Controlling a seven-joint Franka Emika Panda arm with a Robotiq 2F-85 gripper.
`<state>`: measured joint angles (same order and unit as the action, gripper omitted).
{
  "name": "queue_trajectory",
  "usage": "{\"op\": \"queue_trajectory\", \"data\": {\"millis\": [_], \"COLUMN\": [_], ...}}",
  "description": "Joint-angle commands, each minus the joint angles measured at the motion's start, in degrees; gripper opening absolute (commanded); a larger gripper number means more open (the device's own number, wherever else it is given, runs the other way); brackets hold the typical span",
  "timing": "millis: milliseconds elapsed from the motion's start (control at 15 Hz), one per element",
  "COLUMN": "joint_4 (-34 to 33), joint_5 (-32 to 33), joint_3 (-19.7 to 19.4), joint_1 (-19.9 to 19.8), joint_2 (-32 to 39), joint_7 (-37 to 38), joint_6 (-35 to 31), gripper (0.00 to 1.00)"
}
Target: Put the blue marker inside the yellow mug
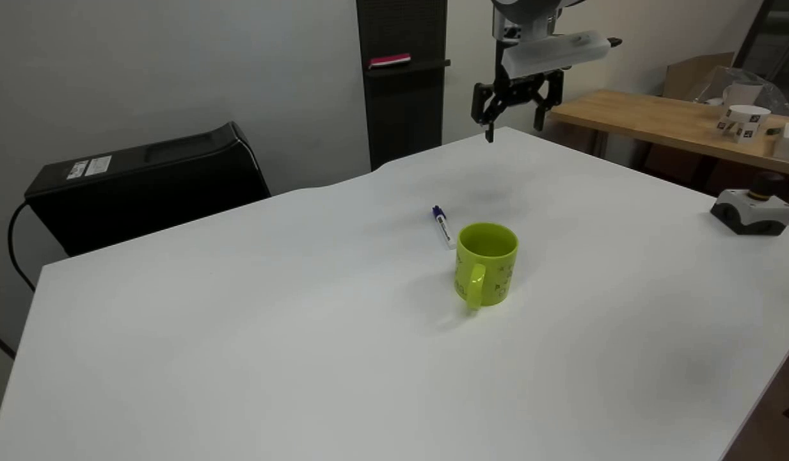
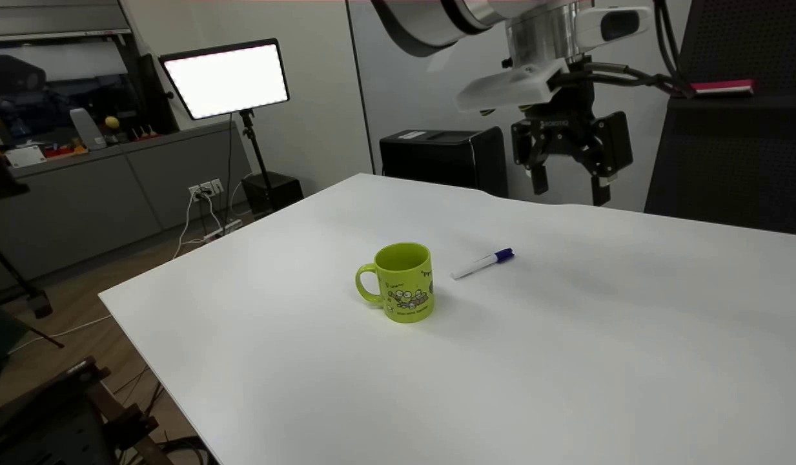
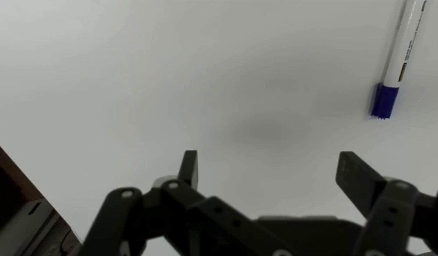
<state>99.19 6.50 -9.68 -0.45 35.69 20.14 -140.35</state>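
Note:
The blue marker [image 1: 443, 226] lies flat on the white table in both exterior views [image 2: 485, 263], white-bodied with a dark blue cap. The yellow mug [image 1: 498, 272] is lime green with printed drawings and stands upright close to the marker's white end; it also shows in an exterior view [image 2: 407, 284]. My gripper [image 1: 514, 128] is open and empty, raised above the table on the capped side of the marker; it also shows in an exterior view [image 2: 571, 188]. In the wrist view the marker [image 3: 400, 60] lies at upper right, ahead of the open fingers [image 3: 268, 156]. The mug is out of the wrist view.
The white table [image 1: 272, 333] bears the marker and mug. An emergency-stop box [image 1: 752, 208] sits at the table's edge. A black bin-like case [image 1: 151, 186] stands behind the table. A wooden side table [image 1: 663, 121] holds cups. A light panel [image 2: 226, 77] stands farther back.

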Motion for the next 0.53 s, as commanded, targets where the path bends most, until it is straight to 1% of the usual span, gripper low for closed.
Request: {"op": "queue_trajectory", "data": {"millis": [0, 467], "joint_4": [-0.2, -0.8], "joint_5": [-0.4, -0.8], "joint_3": [-0.3, 0.0], "joint_1": [0.3, -0.1], "joint_2": [0.1, 0.9], "joint_7": [-0.3, -0.7], "joint_6": [0.1, 1.0], "gripper": [1.00, 1.00]}}
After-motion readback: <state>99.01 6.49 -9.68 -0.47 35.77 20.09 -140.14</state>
